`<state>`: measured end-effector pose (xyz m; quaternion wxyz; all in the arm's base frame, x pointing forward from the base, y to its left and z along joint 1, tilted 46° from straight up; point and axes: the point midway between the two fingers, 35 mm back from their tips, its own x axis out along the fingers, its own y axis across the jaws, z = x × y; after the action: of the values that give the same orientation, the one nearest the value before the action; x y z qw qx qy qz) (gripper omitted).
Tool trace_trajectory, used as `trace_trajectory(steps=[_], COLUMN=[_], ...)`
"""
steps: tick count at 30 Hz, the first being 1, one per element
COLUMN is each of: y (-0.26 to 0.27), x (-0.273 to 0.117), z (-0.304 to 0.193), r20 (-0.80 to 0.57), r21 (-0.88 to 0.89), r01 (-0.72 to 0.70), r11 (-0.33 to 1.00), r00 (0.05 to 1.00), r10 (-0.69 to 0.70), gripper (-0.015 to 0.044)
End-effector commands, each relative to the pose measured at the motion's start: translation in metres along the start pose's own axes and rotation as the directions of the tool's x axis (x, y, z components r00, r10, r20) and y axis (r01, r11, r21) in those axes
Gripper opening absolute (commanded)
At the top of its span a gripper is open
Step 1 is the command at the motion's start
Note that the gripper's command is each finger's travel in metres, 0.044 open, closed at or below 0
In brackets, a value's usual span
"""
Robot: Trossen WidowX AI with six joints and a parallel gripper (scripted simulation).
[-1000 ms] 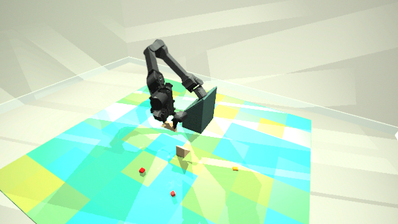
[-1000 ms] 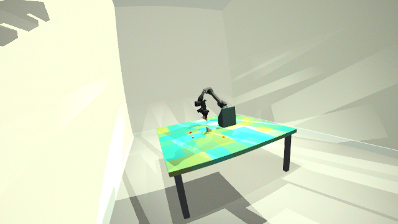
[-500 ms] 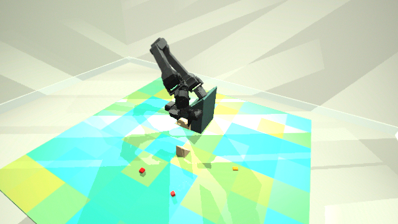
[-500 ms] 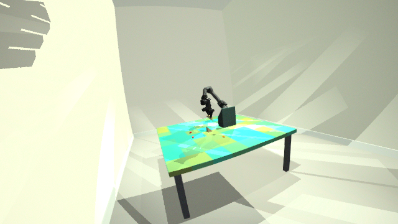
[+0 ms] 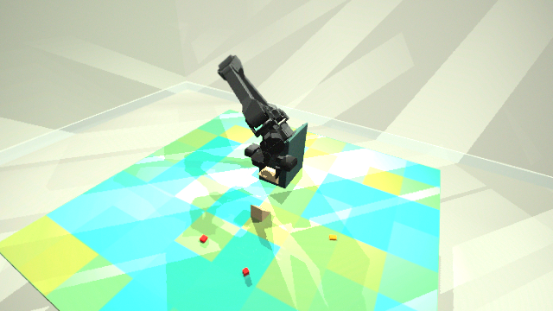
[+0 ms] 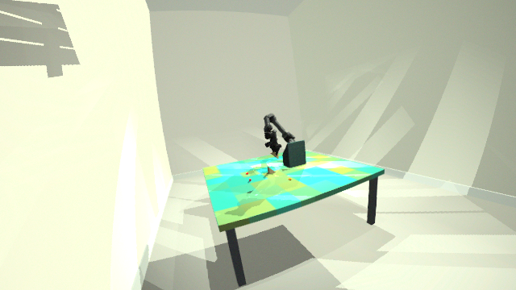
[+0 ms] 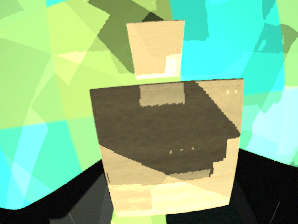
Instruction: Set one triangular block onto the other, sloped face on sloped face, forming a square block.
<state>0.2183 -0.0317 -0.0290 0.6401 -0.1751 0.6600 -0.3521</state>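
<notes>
Left to right, top view: two red cubes (image 5: 203,238) (image 5: 245,271) sit toward the near edge of the tabletop (image 5: 65,242). Lower triangular block (image 5: 259,212) rests near the tabletop centre, ridge up; its long axis seems to run toward the far edge, though the view is too small to be sure. The hand (image 5: 271,169) hangs above and beyond it, closed on the second triangular block (image 7: 169,145), held clear of the tabletop with a broad face toward the wrist camera. Dark box (image 5: 297,153) stands just behind the hand. Orange cube (image 5: 333,237) lies toward the right edge.
</notes>
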Motion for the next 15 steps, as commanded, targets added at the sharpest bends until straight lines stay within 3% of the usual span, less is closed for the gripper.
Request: trace_trajectory(steps=[1, 15], y=[-0.001, -0.002], x=[0.019, 0.066], z=[0.005, 0.018], r20=[-0.006, -0.006], r21=[-0.005, -0.003], r01=[0.009, 0.019], r11=[1.000, 1.000], r00=[1.000, 1.000], r10=[-0.009, -0.019], gripper=[0.0000, 0.0000])
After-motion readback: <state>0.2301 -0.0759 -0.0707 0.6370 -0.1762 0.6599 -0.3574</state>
